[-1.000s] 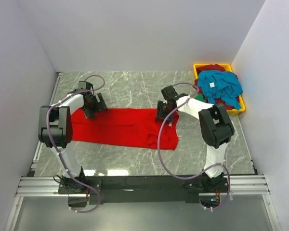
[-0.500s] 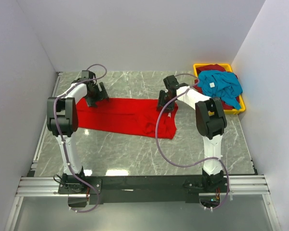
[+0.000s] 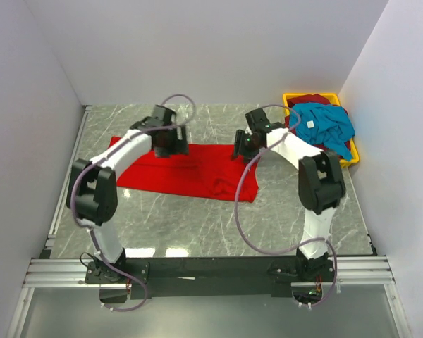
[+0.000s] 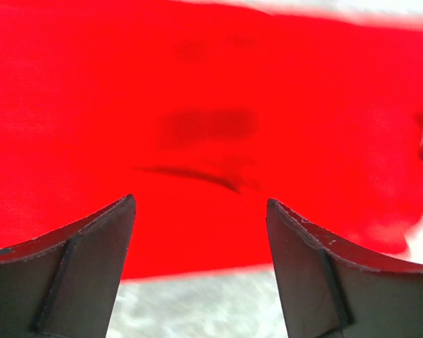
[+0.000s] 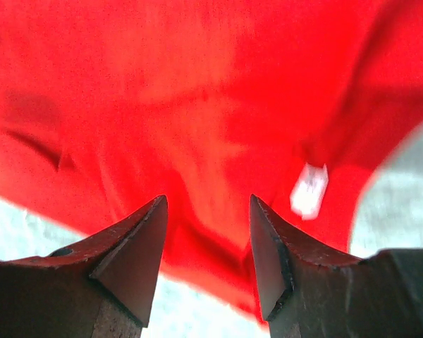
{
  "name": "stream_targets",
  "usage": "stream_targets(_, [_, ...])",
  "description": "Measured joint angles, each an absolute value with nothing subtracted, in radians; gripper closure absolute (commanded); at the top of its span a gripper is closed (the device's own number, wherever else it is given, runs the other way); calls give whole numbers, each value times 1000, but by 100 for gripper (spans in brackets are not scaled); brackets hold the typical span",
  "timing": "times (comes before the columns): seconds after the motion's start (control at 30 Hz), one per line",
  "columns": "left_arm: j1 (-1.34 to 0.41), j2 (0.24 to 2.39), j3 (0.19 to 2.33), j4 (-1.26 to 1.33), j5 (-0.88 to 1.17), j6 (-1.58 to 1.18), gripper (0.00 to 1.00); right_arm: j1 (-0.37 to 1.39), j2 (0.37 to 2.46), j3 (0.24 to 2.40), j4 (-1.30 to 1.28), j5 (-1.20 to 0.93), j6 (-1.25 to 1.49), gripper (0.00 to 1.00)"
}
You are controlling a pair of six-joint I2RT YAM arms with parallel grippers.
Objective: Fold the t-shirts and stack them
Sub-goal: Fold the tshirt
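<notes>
red shirt (image 3: 197,172) flat, marble table (image 3: 218,222) showing around edges

A grey marbled tabletop (image 3: 197,225) seen from above, closed in by plain white walls (image 3: 197,49) at nine, twelve and three o'clock. A yellow plastic bin (image 3: 290,98) sits in the tabletop's far corner at about two o'clock. A metal rail (image 3: 56,271) runs along the six o'clock edge.

Red shirt (image 3: 190,169) soft matt cloth, lightly creased; teal shirt (image 3: 324,127) matt cloth too; table (image 3: 218,225) smooth glossy grey marble look; bin (image 3: 290,98) shiny yellow plastic; my left fingers (image 4: 84,260) dark matt, rough-edged
</notes>
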State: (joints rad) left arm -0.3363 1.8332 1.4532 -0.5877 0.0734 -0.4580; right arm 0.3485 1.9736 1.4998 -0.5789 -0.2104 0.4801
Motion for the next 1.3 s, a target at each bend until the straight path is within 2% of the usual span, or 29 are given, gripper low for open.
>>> stream_targets(0.07, [-408,1789,1428,-584,74,-464,22,346,1896,1429,-566,-214,482,43])
stream_targets(0.23, [-586,1756,1379,-576,75,-494,32,343,1736,1269,-535,-204,489,43])
stream_targets(0.5, [-717,1800,1330,-577,80,-536,37,303,1575,1080,-521,-184,519,43])
stream_targets(0.97, [-767,1937,1355,-557,57,-622,41,292,1514,1043,-529,-179,507,43])
stream_targets(1.23, [-767,1976,1421,-558,27,-656,54,289,1495,1022,-547,-189,484,43])
stream_targets(1.3, [-767,1977,1427,-558,23,-669,62,287,1493,1022,-549,-192,474,43])
